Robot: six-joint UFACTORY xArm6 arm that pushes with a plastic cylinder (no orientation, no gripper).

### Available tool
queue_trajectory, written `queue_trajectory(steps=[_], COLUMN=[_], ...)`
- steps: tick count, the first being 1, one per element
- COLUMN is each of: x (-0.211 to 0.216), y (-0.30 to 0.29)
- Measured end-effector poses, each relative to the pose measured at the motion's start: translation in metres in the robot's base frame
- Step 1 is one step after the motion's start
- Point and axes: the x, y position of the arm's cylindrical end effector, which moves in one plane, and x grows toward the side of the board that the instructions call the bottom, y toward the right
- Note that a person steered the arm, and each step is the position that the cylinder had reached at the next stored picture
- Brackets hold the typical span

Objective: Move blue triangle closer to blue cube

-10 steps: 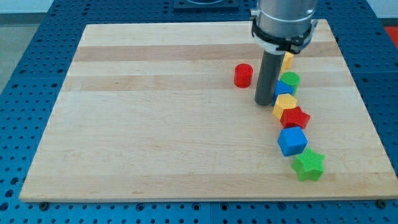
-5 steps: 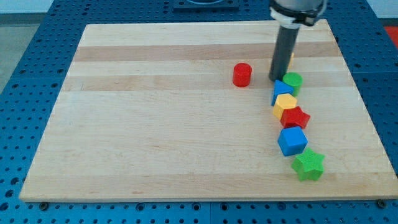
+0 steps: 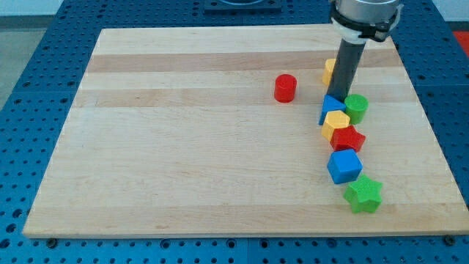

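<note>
Pushing down the view from here, my tip (image 3: pixel 341 98), a bare rod with nothing to open or close, could jam the blue triangle (image 3: pixel 330 107) against the yellow block (image 3: pixel 336 122) and red star (image 3: pixel 349 138) stacked between it and the blue cube (image 3: pixel 344 166), scattering the column. The triangle sits touching my tip, just below it; the green cylinder (image 3: pixel 357 107) stands just right.

The arm ends in a wide round collar (image 3: pixel 364 15) of grey metal with a bright, shiny look. A thin black ring goes around its lower edge. Under it comes a straight dark grey rod (image 3: pixel 347 67), smooth and round, much thinner than the collar. The rod has the same colour down to my tip (image 3: pixel 343 97).
</note>
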Motion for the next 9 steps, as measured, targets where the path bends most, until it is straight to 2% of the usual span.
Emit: queue_trajectory(steps=[4,9], x=[0.044,0.065], y=[-0.04,-0.04])
